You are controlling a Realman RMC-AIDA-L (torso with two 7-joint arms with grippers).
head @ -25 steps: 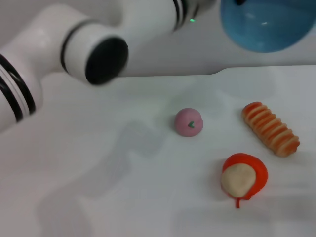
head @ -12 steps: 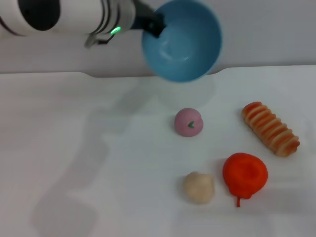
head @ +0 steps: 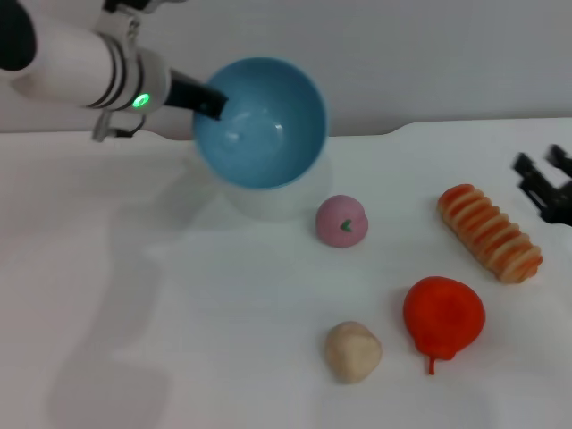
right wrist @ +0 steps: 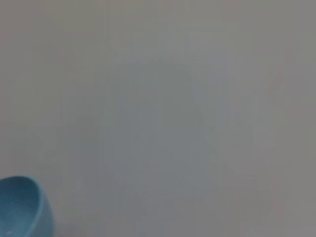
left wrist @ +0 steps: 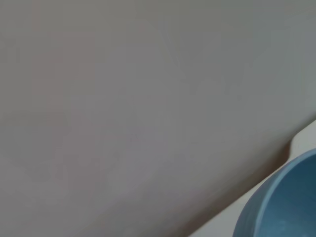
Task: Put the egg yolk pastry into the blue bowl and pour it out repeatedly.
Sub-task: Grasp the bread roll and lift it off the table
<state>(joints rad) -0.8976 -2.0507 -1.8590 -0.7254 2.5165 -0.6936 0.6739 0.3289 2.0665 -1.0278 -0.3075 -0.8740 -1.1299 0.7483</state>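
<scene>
- Pastry's out on the bench (head: 134, 313)! The egg yolk pastry (head: 353, 351) sits at the near edge of the spread, well away from the left tool and the bowl it carries.
- Just beside it, on the side toward the right tool, a red dome-shaped piece (head: 444, 315) lies almost touching the pastry.
- Farther back, a pink dome with a green mark (head: 341, 221) sits between the pastry and the bowl.
- A ridged orange-striped bread roll (head: 489, 232) lies slantwise close to the right tool (head: 547, 186), which pokes in at the bench's right edge with its dark fingers apart, holding nothing.
- At the back, the left tool (head: 207, 98) pinches the rim of the blue bowl (head: 260, 122), lifted and tipped so its empty hollow faces the head camera.
- The left wrist view catches only an edge of the bowl (left wrist: 281, 205).
</scene>
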